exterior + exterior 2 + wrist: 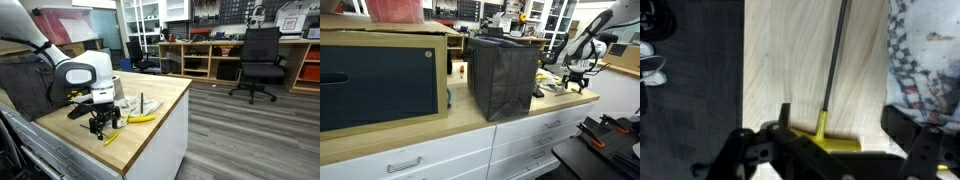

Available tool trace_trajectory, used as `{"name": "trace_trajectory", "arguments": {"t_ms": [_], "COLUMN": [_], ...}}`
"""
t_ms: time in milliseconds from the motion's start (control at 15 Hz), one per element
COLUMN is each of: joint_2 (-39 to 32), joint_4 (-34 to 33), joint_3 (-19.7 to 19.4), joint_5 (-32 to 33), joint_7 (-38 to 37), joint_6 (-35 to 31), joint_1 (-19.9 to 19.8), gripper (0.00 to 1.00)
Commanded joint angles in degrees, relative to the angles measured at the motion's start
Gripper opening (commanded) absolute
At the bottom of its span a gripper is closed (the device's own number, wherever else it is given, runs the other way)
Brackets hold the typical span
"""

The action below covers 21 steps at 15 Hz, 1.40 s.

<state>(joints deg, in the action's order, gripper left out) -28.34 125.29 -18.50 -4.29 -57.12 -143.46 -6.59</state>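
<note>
In the wrist view a yellow T-handle tool (pixel 833 142) lies on the light wooden counter (pixel 790 60), its thin dark shaft (pixel 836 55) running away from the camera. My gripper (pixel 843 125) hangs just over the handle. The jaws stand wide apart, one dark finger (pixel 785 116) to the left of the handle and one to the right, neither touching it. In an exterior view the gripper (pixel 100 124) points down near the counter's front corner, with the yellow tool (pixel 111 137) under it. From the opposite side it shows small, the gripper (pixel 578 72) at the counter's far end.
A patterned cloth (pixel 925 50) lies right of the tool, with a second yellow item (pixel 141 118) on its edge. A black fabric box (pixel 503 75) and a cardboard box (pixel 380 80) stand on the counter. A black office chair (pixel 260 60) stands across the floor.
</note>
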Motion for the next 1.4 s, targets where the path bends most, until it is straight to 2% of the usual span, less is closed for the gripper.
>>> {"name": "trace_trajectory", "arguments": {"t_ms": [0, 400, 533, 600, 733, 933, 1333], "joint_2": [-0.6, 0.0, 0.2, 0.6, 0.8, 1.7, 10.5], "joint_4": [0.2, 1.3, 1.7, 1.9, 2.0, 2.4, 3.9], "joint_3": [-1.3, -1.6, -1.7, -1.8, -1.8, -1.7, -2.5], "joint_5": [1.2, 0.4, 0.4, 0.3, 0.4, 0.2, 3.8], "joint_7": [-2.1, -2.1, -2.0, -2.0, -2.0, -1.7, 0.0], "joint_6": [-0.1, 0.1, 0.8, 1.2, 1.0, 1.1, 2.7], "joint_1": [1.0, 0.2, 0.0, 0.0, 0.0, 0.0, 1.3], "gripper": [0.61, 0.14, 0.03, 0.0, 0.04, 0.03, 0.03]}}
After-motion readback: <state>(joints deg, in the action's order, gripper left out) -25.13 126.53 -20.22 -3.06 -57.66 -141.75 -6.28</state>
